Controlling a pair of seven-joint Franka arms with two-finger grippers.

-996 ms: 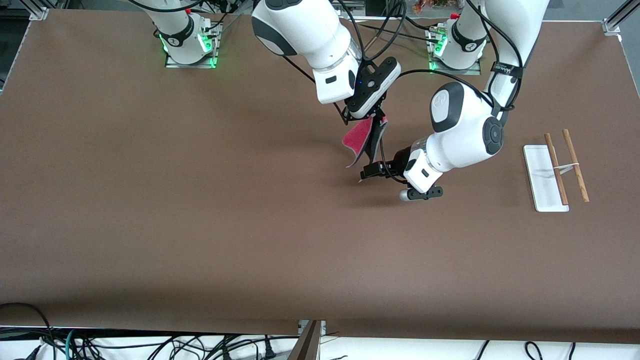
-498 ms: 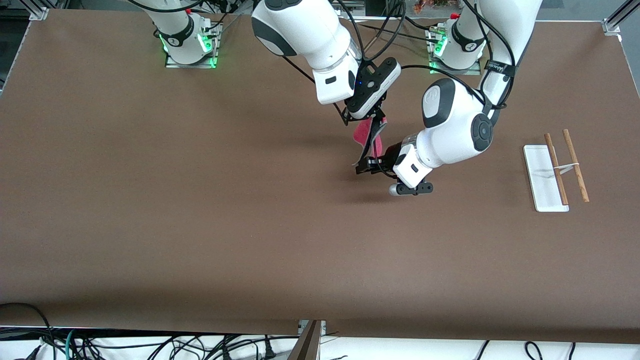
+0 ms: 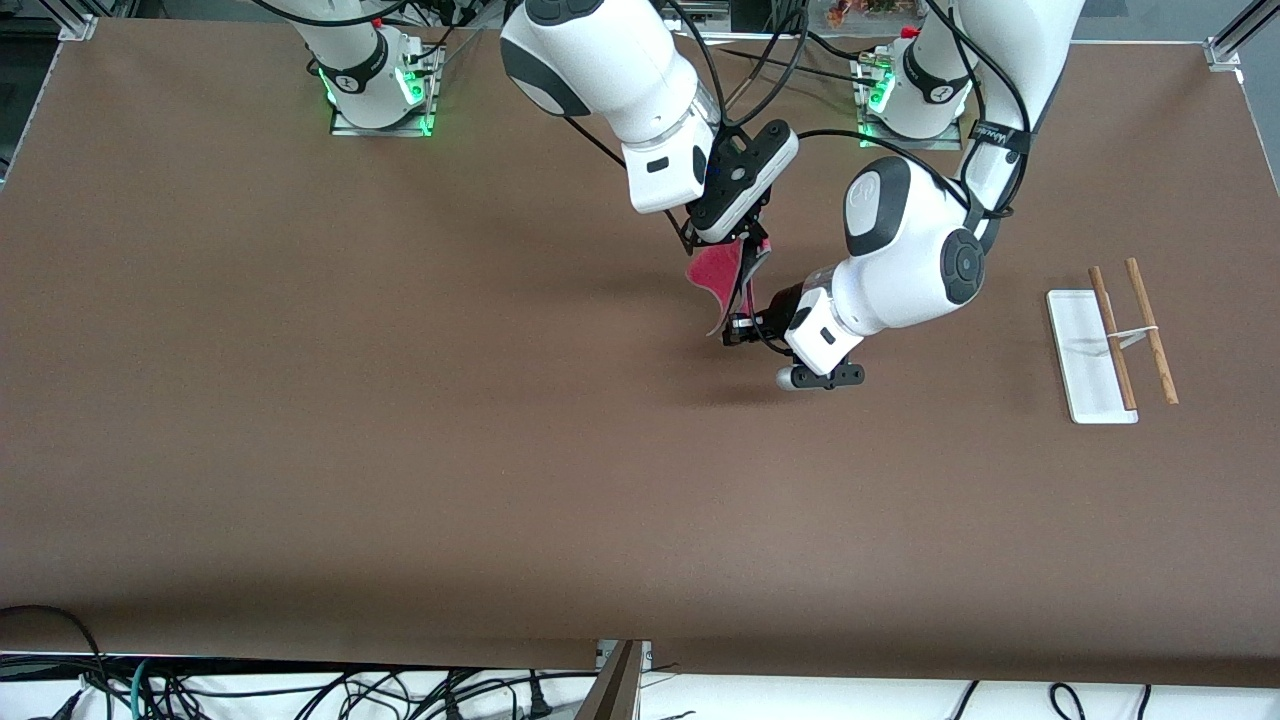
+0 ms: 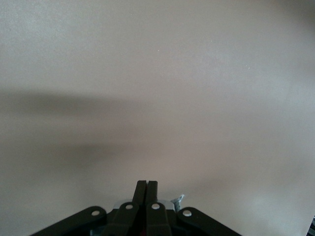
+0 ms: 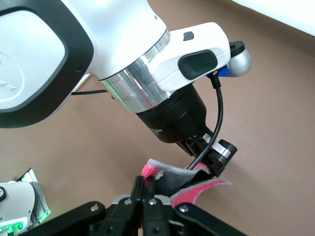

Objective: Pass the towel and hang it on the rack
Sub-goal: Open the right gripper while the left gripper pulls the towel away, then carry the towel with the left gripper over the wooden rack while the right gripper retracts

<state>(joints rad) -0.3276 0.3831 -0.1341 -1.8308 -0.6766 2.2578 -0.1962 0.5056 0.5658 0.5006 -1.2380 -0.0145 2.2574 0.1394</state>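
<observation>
Both grippers now pinch the towel (image 3: 722,272) mid-table: the left gripper (image 3: 737,328) has just closed on its lower edge, the right gripper (image 3: 745,240) above. Handover looks ready; the rack (image 3: 1085,360) waits at 3 o'clock.

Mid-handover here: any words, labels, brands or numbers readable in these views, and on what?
Strap on the left arm: white lettering, too small to read.
Round marks on both arm bases: too small to read.
Towel, rack, table, left gripper, right gripper: no text seen.
</observation>
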